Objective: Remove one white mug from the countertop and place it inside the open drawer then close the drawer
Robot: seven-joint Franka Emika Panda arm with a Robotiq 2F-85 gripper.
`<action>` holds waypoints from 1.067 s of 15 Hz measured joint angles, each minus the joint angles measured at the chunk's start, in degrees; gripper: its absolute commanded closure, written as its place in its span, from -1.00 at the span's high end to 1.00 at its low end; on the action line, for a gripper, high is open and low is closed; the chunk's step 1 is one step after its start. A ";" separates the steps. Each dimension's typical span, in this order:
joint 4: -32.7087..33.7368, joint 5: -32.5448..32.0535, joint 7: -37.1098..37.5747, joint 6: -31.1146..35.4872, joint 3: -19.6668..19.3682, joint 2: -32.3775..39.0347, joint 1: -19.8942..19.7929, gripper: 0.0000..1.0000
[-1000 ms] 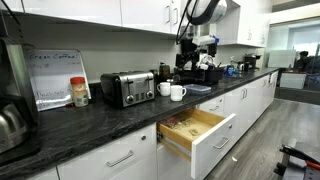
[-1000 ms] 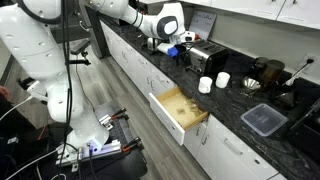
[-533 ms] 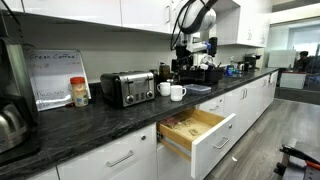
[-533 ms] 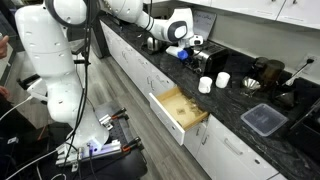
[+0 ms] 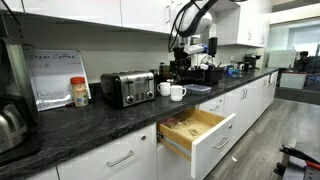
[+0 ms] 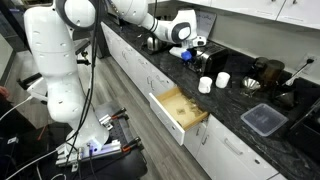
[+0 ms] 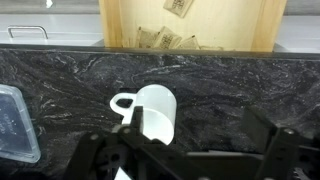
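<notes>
Two white mugs [image 5: 165, 88] [image 5: 178, 93] stand side by side on the dark countertop [image 5: 110, 115] by the toaster; they also show in the other exterior view [image 6: 205, 85] [image 6: 223, 79]. In the wrist view one white mug [image 7: 157, 110] stands upright with its handle to the left. My gripper [image 7: 196, 120] is open and empty above the countertop, its left finger in front of that mug. In both exterior views the gripper [image 5: 185, 52] [image 6: 186, 47] hangs above and behind the mugs. The white drawer [image 5: 200, 132] [image 6: 178, 106] stands open below the counter, showing its wood interior [image 7: 190, 25].
A silver toaster [image 5: 127, 88] [image 6: 205, 58] stands next to the mugs. A clear plastic container [image 6: 263, 120] [image 7: 14, 125] lies on the counter. Black appliances [image 5: 205, 70] and dark mugs [image 6: 262, 70] stand behind. A jar [image 5: 79, 92] and kettle [image 5: 10, 125] are further along.
The arm has swung over the counter and brought the gripper closer to above the white mugs. The mugs and the drawer have not moved.
</notes>
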 measured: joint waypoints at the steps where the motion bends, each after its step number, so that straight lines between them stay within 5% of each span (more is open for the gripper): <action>1: 0.02 0.00 0.00 0.00 0.00 0.00 0.00 1.00; 16: 5.62 1.89 -5.41 7.66 -0.75 9.51 -2.34 1.00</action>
